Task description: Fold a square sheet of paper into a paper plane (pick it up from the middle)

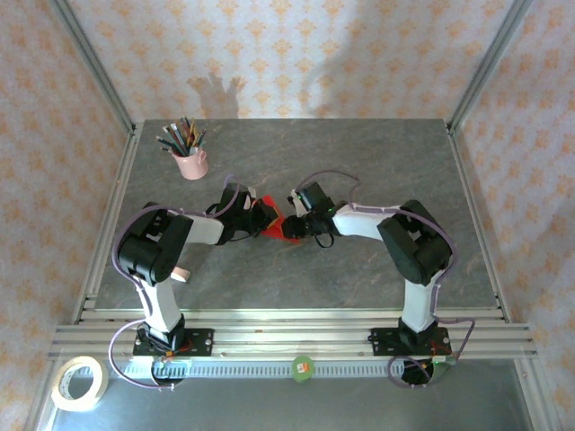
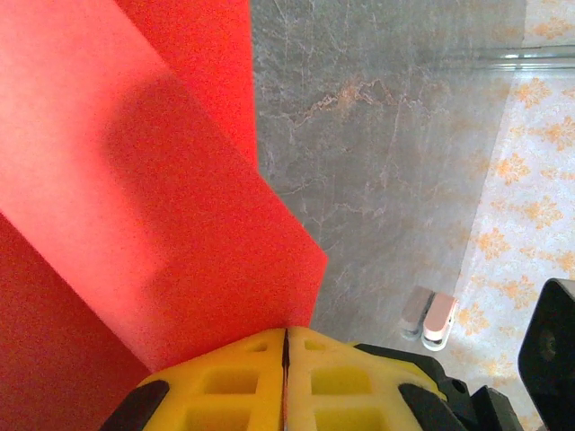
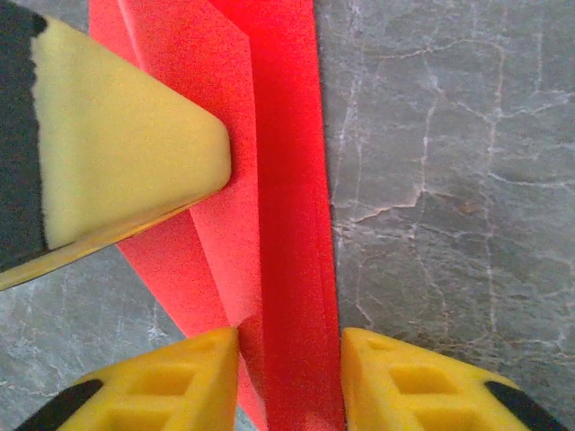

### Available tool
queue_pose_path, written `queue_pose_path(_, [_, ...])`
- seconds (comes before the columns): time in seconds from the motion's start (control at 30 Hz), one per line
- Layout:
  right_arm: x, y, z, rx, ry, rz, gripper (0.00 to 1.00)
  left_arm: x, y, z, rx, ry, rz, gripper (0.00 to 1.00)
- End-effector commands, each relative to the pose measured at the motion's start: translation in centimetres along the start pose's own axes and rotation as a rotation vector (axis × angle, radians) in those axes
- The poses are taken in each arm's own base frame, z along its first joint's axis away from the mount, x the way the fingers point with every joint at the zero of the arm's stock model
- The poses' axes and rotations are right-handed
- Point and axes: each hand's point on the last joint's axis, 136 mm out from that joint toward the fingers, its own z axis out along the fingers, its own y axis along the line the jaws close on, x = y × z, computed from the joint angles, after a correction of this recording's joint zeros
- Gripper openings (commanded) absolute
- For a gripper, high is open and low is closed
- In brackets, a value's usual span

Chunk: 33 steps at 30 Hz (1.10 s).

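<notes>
Much of the paper plane (image 1: 274, 231) is hidden under both arms (image 1: 364, 220).

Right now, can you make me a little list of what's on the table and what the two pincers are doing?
paper plane: red, creased, between the two pincers
left pincer: shut, pinching the paper's edge
right pincer: open, a finger on each side of a folded strip
pink cup: upright at the far left, holding pencils
tape roll: lying flat at the near left corner
</notes>
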Motion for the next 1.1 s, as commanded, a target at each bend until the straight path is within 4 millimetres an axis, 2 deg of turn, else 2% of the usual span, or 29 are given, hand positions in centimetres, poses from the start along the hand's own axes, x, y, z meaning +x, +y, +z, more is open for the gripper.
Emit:
queue_pose_path(0.0, [2.3,-0.9,1.4,0.029,0.082,0.002,0.31,-0.2,0.2,0.6,-0.022,0.001,0.017,0.11])
queue_pose_path(0.2, [3.3,-0.5,1.8,-0.022,0.114,0.022,0.27,-0.2,0.4,0.7,-0.027,0.002,0.016,0.11])
queue_pose_path(0.47, [2.2,0.1,1.3,-0.059,0.098,0.037,0.27,-0.3,0.2,0.6,-0.021,0.001,0.022,0.11])
queue_pose_path(0.73, [1.4,0.1,1.1,-0.080,0.080,0.058,0.27,-0.2,-2.5,-0.5,0.078,-0.012,0.079,0.13])
queue_pose_path(0.87, [0.5,0.7,0.5,-0.104,0.047,0.060,0.31,0.0,-2.0,-0.5,0.073,-0.010,0.072,0.14])
queue_pose_path(1.07, [-2.0,1.3,-1.5,-0.097,-0.068,0.037,0.36,-0.2,-1.6,-0.5,0.061,-0.027,0.056,0.14])
